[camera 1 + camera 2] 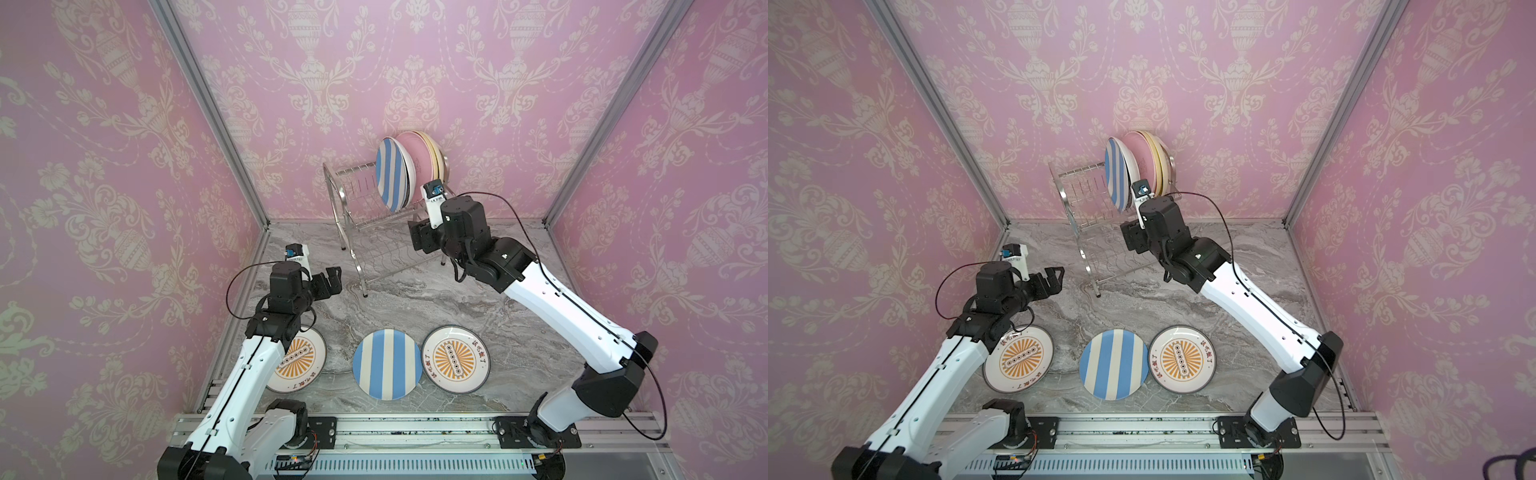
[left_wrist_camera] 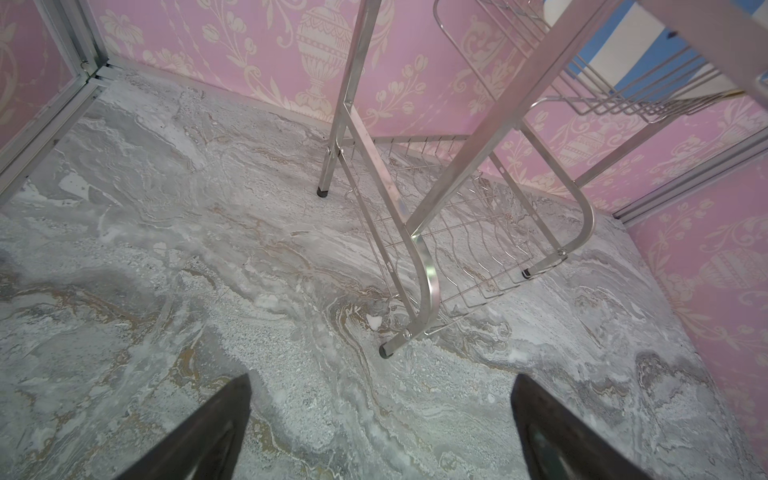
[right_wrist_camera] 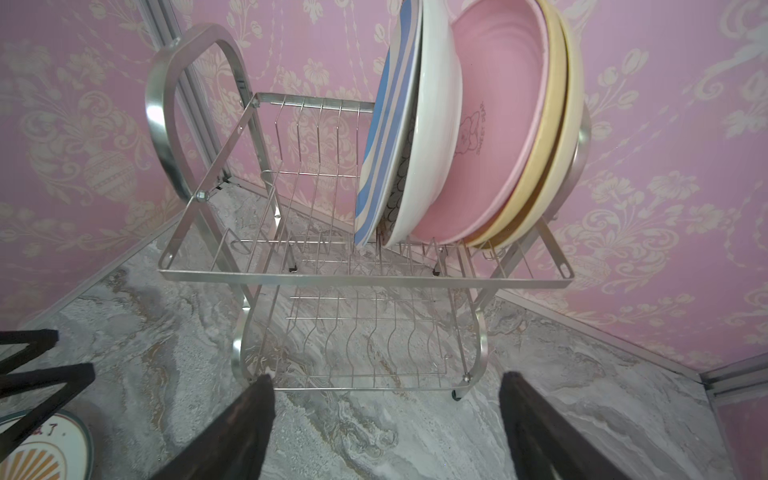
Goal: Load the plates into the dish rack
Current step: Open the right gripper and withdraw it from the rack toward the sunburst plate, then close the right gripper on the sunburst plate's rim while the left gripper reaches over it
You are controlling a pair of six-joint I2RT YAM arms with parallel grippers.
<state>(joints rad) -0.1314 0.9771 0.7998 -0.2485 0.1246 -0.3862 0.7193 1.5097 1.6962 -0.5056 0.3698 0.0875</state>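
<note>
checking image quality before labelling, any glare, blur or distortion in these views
Both top views: sharp, evenly lit, wide-angle splay of the frame posts. Right wrist view: glare on the dish rack loop, right gripper fingers soft and dark. Left wrist view: left gripper fingers blurred too.

Dish rack [image 3: 361, 282]: 1. Plates standing in it: 5, namely striped [image 3: 382, 137], black-patterned [image 3: 436, 133], pink [image 3: 490, 124], yellow [image 3: 550, 124], cream [image 3: 577, 104]. Plates flat on table [image 1: 415, 299]: 3, namely two sunburst [image 1: 456, 359] [image 1: 300, 361], one striped [image 1: 387, 364].

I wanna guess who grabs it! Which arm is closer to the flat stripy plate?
Left. The left arm hangs behind the plate, leftward; right arm is farther back, at the rack.
</note>
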